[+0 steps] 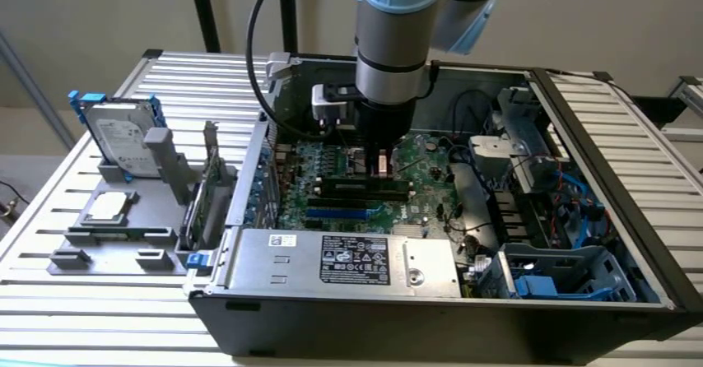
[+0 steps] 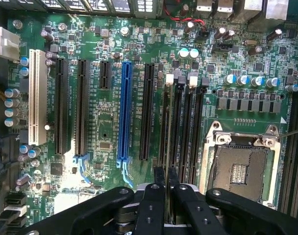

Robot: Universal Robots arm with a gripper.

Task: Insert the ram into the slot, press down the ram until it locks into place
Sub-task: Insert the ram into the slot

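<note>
My gripper [image 2: 166,180] is shut on the ram [image 2: 169,122], which I see edge-on as a thin green strip between the two black fingers [image 2: 158,196]. The ram stands on its long edge along the row of black memory sockets with pale end clips, over the slot [image 2: 163,144] on the side nearest the blue slot. I cannot tell whether it is seated or just above the socket. In the exterior view the gripper [image 1: 380,168] reaches straight down into the open computer case, just above the memory sockets [image 1: 357,190] on the motherboard [image 1: 329,157].
A blue slot [image 2: 124,112], black expansion slots and a white slot [image 2: 37,98] lie on one side of the sockets, the open CPU socket [image 2: 241,166] on the other. The power supply [image 1: 341,256], drive cages and cables [image 1: 528,186] crowd the case. A hard drive [image 1: 123,137] stands on a grey fixture at the exterior view's left.
</note>
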